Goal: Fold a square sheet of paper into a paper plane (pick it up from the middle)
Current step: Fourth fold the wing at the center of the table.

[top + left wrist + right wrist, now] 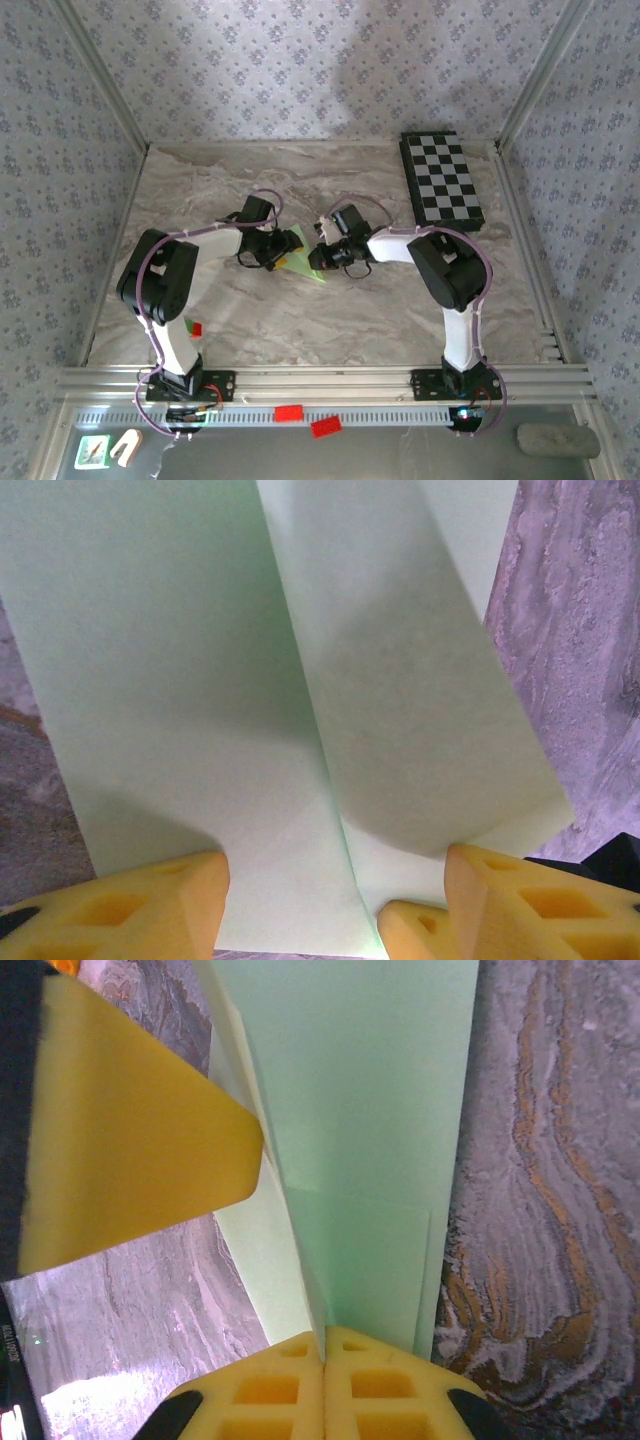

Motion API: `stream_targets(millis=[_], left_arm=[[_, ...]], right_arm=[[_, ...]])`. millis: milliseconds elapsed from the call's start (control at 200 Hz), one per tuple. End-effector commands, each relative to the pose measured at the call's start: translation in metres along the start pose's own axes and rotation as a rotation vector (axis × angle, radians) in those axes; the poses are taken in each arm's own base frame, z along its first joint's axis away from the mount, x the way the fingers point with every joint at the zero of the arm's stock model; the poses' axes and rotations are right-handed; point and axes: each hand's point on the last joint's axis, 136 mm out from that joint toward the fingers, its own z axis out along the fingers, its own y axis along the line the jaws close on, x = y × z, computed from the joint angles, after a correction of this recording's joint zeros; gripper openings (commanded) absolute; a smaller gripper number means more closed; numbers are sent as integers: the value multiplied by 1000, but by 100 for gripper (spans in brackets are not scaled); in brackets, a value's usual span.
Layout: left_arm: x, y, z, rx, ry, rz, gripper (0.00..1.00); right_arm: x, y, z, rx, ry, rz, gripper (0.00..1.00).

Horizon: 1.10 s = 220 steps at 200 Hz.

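Marbled table (330, 320): right jaws pinch folded green paper (370, 1110).

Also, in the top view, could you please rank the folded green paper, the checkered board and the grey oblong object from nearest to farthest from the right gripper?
1. The folded green paper: mid-table, pinched in the right gripper.
2. The checkered board: far right of the table.
3. The grey oblong object: near right corner, beyond the rail.

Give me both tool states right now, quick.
Left tool: open, jaws apart over the green paper, not gripping it.
Right tool: closed, apparently pinching the green paper's raised crease.
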Motion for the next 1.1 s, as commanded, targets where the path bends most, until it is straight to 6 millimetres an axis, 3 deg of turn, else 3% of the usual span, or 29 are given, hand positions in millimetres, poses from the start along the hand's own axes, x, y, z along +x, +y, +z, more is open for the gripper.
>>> stream_targets(millis=[0,270,405,890,1094], left_arm=[[20,37,11,-141,67,-31,61],[1,-10,-16,-5,-30,76,60],[0,-20,-18,49,-45,96,57],[8,4,8,-62,35,71,57],[13,23,14,-169,61,28,58]], right_arm=[[0,1,1,-31,34,45,4],[-1,4,0,-84,64,97,2],[-2,4,0,-104,73,126,2],[-4,-1,1,-125,82,181,3],[-4,0,-1,-122,81,175,8]])
